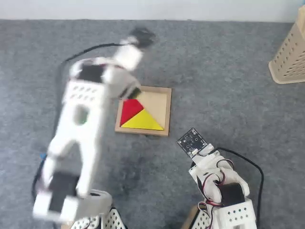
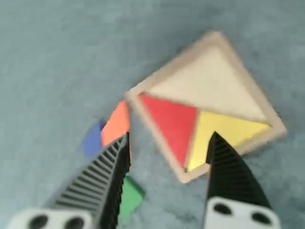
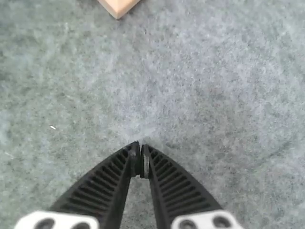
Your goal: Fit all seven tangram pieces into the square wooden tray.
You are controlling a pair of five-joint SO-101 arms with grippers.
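While a red triangle and a yellow triangle already lie flat in the wooden tray near the middle of the bench, an orange piece, a blue piece and a green piece rest on the bench just beside the tray wall facing the left edge. Left tool hangs over that wall, jaws wide. Right tool, jaws closed and empty, sits toward the near edge. The pieces look thin, rigid, light and smooth, so they are probably best pinched from above across opposite straight edges.
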